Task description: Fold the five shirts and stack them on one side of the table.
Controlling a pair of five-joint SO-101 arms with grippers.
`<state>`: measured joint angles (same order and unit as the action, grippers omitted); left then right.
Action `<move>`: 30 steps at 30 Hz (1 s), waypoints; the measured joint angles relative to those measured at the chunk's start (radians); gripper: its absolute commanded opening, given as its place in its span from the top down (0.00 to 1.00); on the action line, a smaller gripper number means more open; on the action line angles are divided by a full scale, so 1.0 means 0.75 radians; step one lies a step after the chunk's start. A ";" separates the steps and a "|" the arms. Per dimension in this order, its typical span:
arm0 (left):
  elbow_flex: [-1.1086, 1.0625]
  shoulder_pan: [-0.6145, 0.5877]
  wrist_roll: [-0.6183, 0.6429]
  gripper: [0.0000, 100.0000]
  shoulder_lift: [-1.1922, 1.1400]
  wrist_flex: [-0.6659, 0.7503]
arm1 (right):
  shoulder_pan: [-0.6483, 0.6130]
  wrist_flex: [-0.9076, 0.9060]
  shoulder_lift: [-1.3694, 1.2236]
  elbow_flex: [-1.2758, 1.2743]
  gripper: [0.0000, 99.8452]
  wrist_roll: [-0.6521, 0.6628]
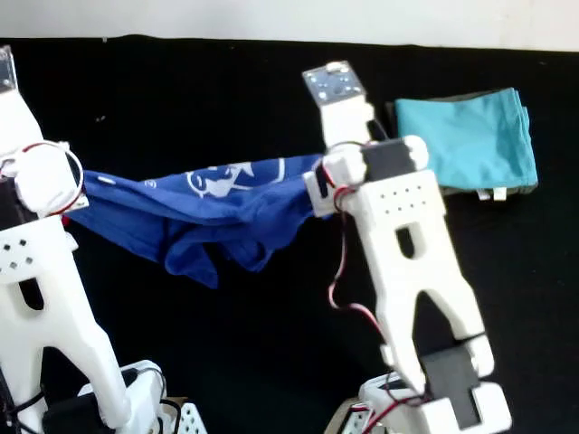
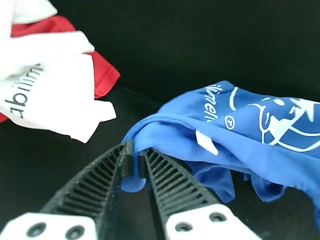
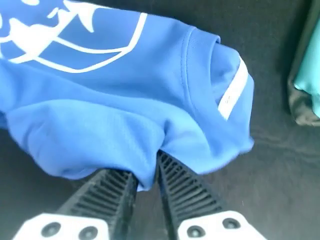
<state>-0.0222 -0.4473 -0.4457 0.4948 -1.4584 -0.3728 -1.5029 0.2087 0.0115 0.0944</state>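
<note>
Holding one blue shirt (image 1: 217, 203) between them, both arms are standing over the black surface (image 1: 226, 90). The left gripper (image 2: 134, 160) is pinching a hem edge of the blue shirt, with its ribbed fingers (image 2: 167, 182) drawn narrow and a fold of fabric showing between them. The right gripper (image 3: 147, 172) is clamping the other end, its jaws nearly together on a bunched fold close to the collar, where a white neck label (image 3: 232, 92) is showing.

In the high view the shirt is stretching from the arm at the left edge across to the arm in the middle. The white print is facing up and the lower folds are sagging in the middle. I cannot tell whether those low folds are touching the surface.

A folded teal shirt (image 1: 470, 140) is lying flat toward the far right of the surface, on top of a dark piece (image 1: 507, 188) that is peeking out under its edges. It is near the right arm but apart from the blue shirt.

Beyond the left gripper, a white shirt (image 2: 50, 85) is lying crumpled over a red shirt (image 2: 102, 70), both unfolded and just apart from the blue fabric.
</note>
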 measured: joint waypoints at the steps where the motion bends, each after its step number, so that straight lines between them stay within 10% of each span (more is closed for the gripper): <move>1: 0.045 0.006 0.000 0.99 0.000 -0.041 | 0.000 -0.047 0.027 0.004 0.99 0.000; 12: 0.115 0.010 0.000 0.99 0.016 -0.205 | -0.002 -0.301 0.110 -0.266 0.89 0.524; 30: -0.203 0.010 0.000 0.99 0.016 0.086 | -0.284 -0.125 0.063 -0.552 0.80 0.438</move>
<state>-0.1741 -0.4396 -0.4457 0.5071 -1.3940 -0.5861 -1.5965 0.2562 -0.4028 0.4227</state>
